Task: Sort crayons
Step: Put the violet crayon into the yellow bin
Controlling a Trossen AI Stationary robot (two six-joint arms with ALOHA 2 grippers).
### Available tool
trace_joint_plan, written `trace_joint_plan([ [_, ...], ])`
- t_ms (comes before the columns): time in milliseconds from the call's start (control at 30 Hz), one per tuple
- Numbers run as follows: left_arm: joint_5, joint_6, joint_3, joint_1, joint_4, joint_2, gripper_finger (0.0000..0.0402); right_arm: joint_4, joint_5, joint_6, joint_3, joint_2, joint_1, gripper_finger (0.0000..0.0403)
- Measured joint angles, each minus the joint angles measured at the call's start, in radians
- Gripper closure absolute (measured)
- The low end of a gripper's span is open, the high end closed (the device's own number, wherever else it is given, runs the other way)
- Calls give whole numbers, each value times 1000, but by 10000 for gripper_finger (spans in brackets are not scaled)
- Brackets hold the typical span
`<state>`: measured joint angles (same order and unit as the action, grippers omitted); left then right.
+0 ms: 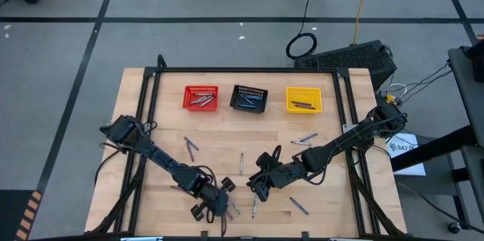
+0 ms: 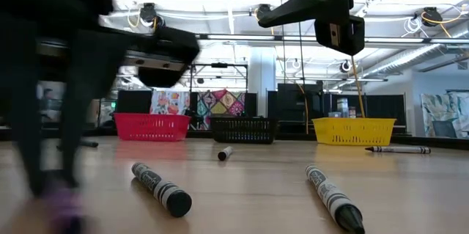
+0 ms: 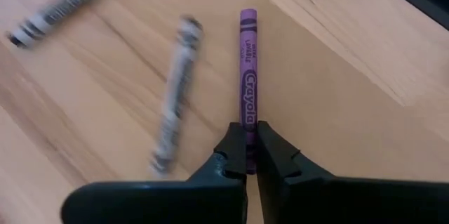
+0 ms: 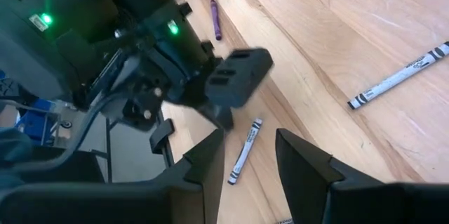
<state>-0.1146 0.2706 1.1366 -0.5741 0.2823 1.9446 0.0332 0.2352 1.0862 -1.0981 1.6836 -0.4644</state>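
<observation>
My left gripper (image 3: 247,155) is shut on a purple crayon (image 3: 248,62) near the table's front edge, left of centre (image 1: 224,203). In the low view it is a dark blur (image 2: 47,153) reaching down to the wood. My right gripper (image 4: 249,162) hangs open above the table's middle (image 1: 260,182) and holds nothing. A grey crayon (image 4: 244,150) lies flat on the wood below its fingers. More crayons lie flat on the table (image 2: 161,188) (image 2: 333,197). Red (image 1: 201,97), black (image 1: 249,98) and yellow (image 1: 303,99) baskets stand in a row at the back. My left gripper pinches the purple crayon's near end (image 3: 247,124) between its two fingers. The fingers come slanting down from above and lie in line with the crayon, which sticks out beyond them. Whether its far end (image 3: 248,17) rests on the wood, I cannot tell.
Two grey crayons (image 3: 172,104) (image 3: 63,3) lie close beside the held one. Another purple crayon (image 4: 214,17) and a grey one (image 4: 400,76) lie further off. A black frame rail (image 1: 249,69) borders the table. The two arms stand close together near the front.
</observation>
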Motion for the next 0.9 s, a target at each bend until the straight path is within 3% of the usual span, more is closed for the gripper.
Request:
trace_joint_plan([
  [600, 61, -3, -1, -7, 89, -137, 400, -7, 0, -53, 0, 0, 0, 289],
  [900, 78, -3, 2, 28, 212, -199, 400, -16, -2, -87, 0, 0, 0, 289],
])
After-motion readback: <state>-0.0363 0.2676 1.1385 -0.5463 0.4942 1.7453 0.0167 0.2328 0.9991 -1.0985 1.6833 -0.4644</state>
